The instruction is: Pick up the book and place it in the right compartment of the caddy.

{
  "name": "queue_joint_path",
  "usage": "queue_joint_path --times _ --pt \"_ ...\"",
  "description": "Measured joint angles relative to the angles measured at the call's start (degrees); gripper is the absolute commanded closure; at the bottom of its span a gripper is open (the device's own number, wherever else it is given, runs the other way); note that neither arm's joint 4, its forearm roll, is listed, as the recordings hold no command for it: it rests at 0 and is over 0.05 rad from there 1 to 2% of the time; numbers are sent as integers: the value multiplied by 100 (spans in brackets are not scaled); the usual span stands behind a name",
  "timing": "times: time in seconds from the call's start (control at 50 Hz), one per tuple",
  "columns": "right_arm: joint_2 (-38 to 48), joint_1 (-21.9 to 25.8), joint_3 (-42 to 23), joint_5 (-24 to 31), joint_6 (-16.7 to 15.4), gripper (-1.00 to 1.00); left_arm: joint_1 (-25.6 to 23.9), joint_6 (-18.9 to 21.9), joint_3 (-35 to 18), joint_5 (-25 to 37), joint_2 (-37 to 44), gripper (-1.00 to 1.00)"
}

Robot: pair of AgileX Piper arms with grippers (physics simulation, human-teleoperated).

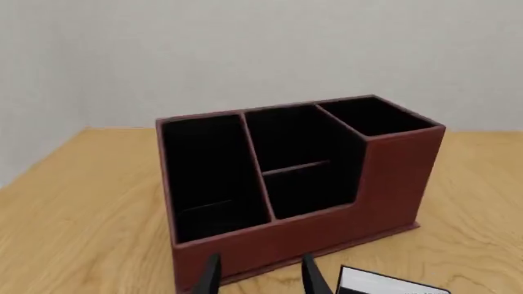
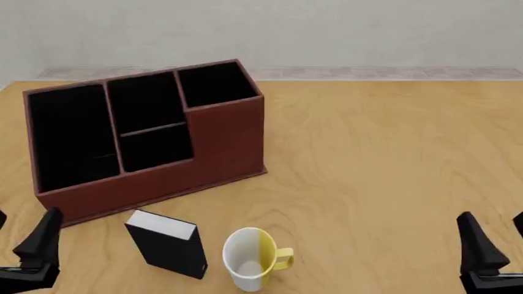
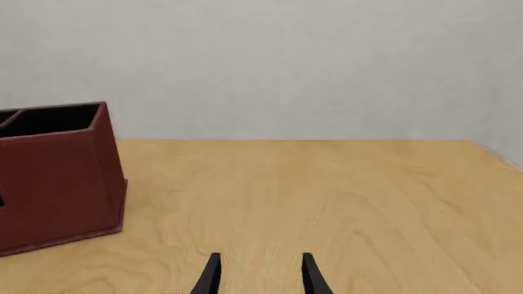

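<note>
Both end effectors, left (image 2: 16,245) and right (image 2: 498,242), are open and hold nothing. The book (image 2: 168,243) stands on the surface (image 2: 376,159) between the caddy (image 2: 220,147) and the mug (image 2: 253,259), outside the right compartment (image 2: 214,84).

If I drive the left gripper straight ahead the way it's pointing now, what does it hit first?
Most likely the caddy: in the left wrist view its low front wall lies directly beyond the open left gripper. The book sits off to the side of that line and would probably be missed, though depth is hard to judge.
</note>
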State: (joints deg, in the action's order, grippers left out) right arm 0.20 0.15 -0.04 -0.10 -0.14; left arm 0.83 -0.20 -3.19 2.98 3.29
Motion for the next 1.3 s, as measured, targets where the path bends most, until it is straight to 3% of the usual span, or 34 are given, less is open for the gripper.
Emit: queue_joint_path --times 0.38,0.54,0.84,1.3 --pt "177 221 -14 -106 -221 -100 -30 200 153 -254 -268 -100" --pt "192 545 -213 36 -414 -100 -4 344 13 -210 -301 -100" --pt "1317 2265 -1280 193 -1163 -100 -8 826 -680 229 -323 -100" --pt "3696 4123 -2717 187 -1830 -100 157 1352 -997 466 -329 -100"
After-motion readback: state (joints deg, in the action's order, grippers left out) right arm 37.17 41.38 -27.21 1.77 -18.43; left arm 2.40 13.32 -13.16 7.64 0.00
